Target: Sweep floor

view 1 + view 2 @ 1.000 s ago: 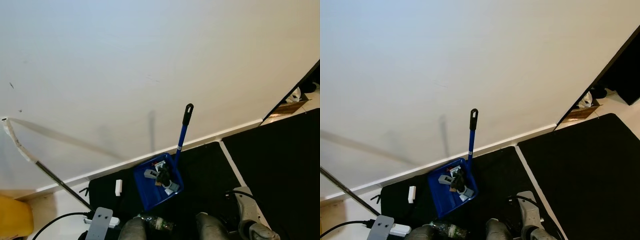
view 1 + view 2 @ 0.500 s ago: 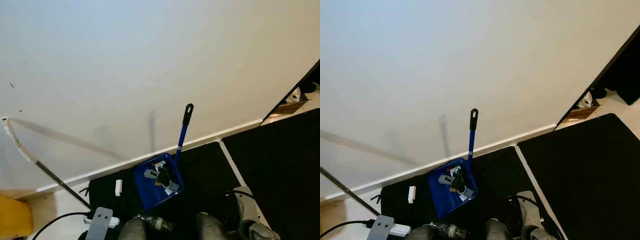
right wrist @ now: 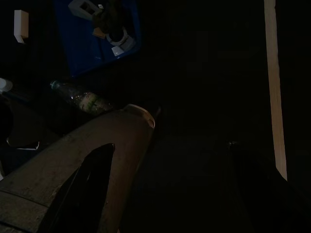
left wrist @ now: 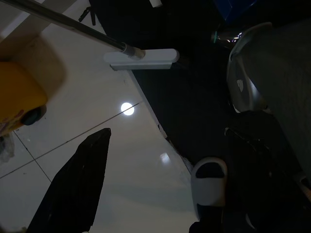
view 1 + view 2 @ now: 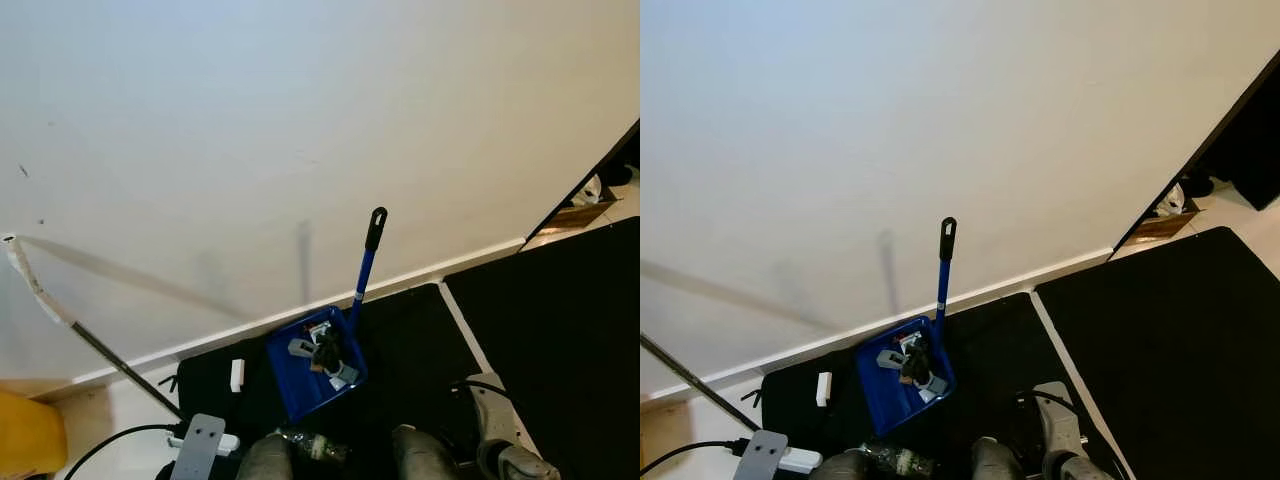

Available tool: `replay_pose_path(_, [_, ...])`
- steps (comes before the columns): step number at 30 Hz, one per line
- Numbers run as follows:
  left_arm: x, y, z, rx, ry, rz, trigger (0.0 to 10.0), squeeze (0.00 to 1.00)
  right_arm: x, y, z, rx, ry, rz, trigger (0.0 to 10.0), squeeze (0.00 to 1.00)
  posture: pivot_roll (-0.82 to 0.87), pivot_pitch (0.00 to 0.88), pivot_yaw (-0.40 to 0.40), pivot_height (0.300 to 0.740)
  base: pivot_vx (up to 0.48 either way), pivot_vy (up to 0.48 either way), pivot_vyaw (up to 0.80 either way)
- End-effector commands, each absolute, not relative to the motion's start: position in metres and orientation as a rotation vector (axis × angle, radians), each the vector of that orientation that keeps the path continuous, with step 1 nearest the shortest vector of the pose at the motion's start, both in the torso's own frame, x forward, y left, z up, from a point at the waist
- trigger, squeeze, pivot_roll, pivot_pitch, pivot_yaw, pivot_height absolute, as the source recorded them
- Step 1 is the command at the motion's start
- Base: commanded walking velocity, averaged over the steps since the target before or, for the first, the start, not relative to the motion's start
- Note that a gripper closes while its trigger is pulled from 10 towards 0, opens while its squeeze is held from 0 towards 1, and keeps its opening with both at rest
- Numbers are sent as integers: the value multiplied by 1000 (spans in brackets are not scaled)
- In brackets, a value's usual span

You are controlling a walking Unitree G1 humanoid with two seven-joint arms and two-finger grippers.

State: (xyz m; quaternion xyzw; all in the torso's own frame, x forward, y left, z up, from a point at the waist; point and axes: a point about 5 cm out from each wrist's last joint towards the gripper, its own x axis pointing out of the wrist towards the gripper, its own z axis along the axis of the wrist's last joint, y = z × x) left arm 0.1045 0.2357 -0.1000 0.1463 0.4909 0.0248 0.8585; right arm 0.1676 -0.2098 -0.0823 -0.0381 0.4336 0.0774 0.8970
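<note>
**A:** Where's the dustpan?

**B:** The blue dustpan (image 5: 315,362) sits on the black mat (image 5: 410,330) just before the robot's feet, close to the white baseboard (image 5: 430,272), with its long blue handle (image 5: 364,270) standing up against the wall (image 5: 300,120). It already holds a small heap of debris (image 5: 322,352), grey and dark bits.

**A:** So the sweeping is finished?

**B:** Mostly, I'd judge. What's left looks like a small white block (image 5: 237,374) on the mat to the left of the pan and a plastic bottle (image 5: 312,444) lying near, between the robot's legs. A pole (image 5: 95,345) with a white head (image 5: 199,446) leans against the wall at the left; possibly the sweeping tool, though I can't be sure.

**A:** And the grippers?

**B:** Both arms hang idle. The left gripper (image 4: 160,194) hangs over pale tile, fingers (image 4: 77,184) spread apart and holding nothing. The right gripper (image 3: 170,189) is in deep shade over the mat; its fingers (image 3: 85,194) seem parted and empty too.
</note>
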Motion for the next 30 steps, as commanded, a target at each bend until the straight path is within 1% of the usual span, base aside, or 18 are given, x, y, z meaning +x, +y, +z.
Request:
replay_pose_path(1, [96,234,-103,300,1063,49,10000,0,160,-210,-86,-73,930,159,10000,0,18,137,-28,740,0,0,0])
replay_pose_path(30, [94,234,-103,299,1065,48,10000,0,158,-211,-87,-75,938,155,10000,0,15,136,-28,740,0,0,0])
